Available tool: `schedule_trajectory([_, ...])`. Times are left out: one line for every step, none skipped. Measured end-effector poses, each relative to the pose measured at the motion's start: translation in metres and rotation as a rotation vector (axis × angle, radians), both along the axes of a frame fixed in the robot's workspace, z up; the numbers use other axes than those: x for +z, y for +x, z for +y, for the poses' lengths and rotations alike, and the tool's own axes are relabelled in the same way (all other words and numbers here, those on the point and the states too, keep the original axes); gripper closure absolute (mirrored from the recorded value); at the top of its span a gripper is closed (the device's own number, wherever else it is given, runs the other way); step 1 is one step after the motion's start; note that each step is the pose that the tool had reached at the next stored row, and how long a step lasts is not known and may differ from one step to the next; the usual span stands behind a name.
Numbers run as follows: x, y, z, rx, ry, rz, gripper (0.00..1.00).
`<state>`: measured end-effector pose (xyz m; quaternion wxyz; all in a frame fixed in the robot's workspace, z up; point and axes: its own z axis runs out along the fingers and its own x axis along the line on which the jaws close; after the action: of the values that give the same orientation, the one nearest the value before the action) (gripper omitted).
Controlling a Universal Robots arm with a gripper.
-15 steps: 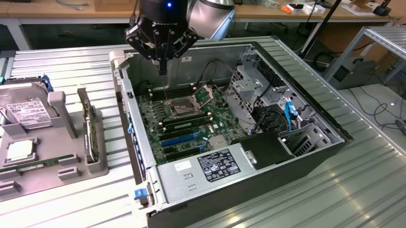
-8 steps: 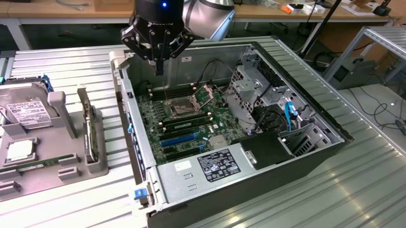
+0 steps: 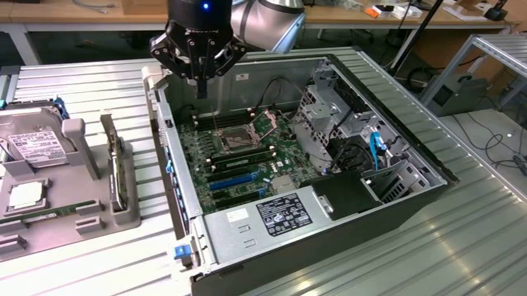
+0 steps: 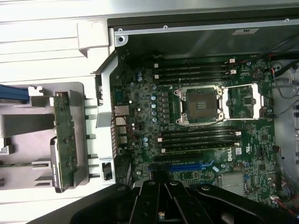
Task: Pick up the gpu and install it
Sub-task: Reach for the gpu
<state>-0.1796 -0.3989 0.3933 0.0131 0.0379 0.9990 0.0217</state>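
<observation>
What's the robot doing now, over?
Gripper shut, empty, above open computer case. Gpu upright in gray holder, untouched. Nothing in the way.

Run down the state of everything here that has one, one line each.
end effector: shut, holding nothing
gpu: standing on edge in the grey holder, not installed
computer case: side open, motherboard exposed
CPU socket: frame open, empty
hard drive: propped in the holder

1. Open computer case (image 3: 387, 246) on ribbed metal worktop (image 3: 469, 246), open side up.
2. Green motherboard (image 3: 197, 151) inside, with opened processor socket (image 3: 236, 139) between rows of memory slots, blue slot (image 3: 232, 180) nearby.
3. Silver hard drive (image 3: 33, 145) with white label, propped in grey holder (image 3: 82, 209), at the exterior view's left of the case.
4. Blue cable (image 3: 377, 150) among the drive bays.
</observation>
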Motion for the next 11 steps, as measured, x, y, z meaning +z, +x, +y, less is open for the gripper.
schedule_trajectory([0.0000,-0.0012,0.0000,0.000,-0.0001,0.0001,0.89])
schedule_trajectory([0.0000,-0.0017,0.0000,0.000,0.0000,0.0000,0.89])
schedule_trajectory([0.0000,-0.0022,0.0000,0.000,0.0000,0.0000,0.89])
schedule_trajectory([0.0000,-0.0029,0.0000,0.000,0.0000,0.0000,0.89])
schedule_trajectory([0.0000,-0.0041,0.0000,0.000,0.0000,0.0000,0.89])
schedule_trajectory([0.0000,-0.0051,0.0000,0.000,0.0000,0.0000,0.89])
schedule_trajectory([0.0000,-0.0061,0.0000,0.000,0.0000,0.0000,0.89])
schedule_trajectory([0.0000,-0.0083,0.0000,0.000,0.0000,0.0000,0.89])
schedule_trajectory([0.0000,-0.0089,0.0000,0.000,0.0000,0.0000,0.89])
schedule_trajectory([0.0000,-0.0094,0.0000,0.000,0.0000,-0.0001,0.89])
schedule_trajectory([0.0000,-0.0100,0.0000,0.000,0.0000,0.0000,0.89])
